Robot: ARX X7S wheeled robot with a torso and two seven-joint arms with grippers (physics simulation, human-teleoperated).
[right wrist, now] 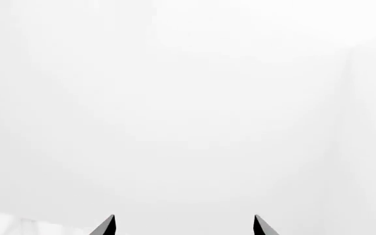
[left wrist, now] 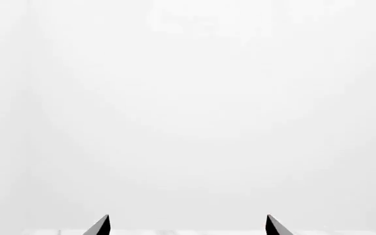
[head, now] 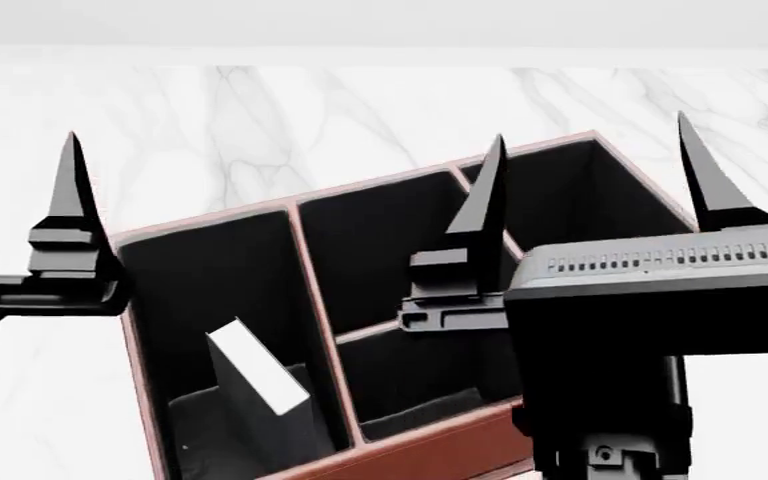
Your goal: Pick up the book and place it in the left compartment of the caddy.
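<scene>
In the head view the reddish-brown caddy (head: 418, 452) stands at an angle on the marble table. The book (head: 259, 367) leans tilted inside the left compartment (head: 211, 275), white page edges up, black cover below. My right gripper (head: 592, 180) hovers open above the caddy's right bays, holding nothing. Of my left gripper only one finger (head: 72, 205) shows, raised over the caddy's left wall. In the wrist views the left gripper (left wrist: 188, 226) and the right gripper (right wrist: 184, 226) both show spread tips with nothing between them, facing blank white.
The white marble table (head: 291, 120) runs back to a pale wall. The right arm's dark wrist block (head: 658, 300) covers the caddy's right front corner. A crossbar splits the middle bay (head: 398, 260).
</scene>
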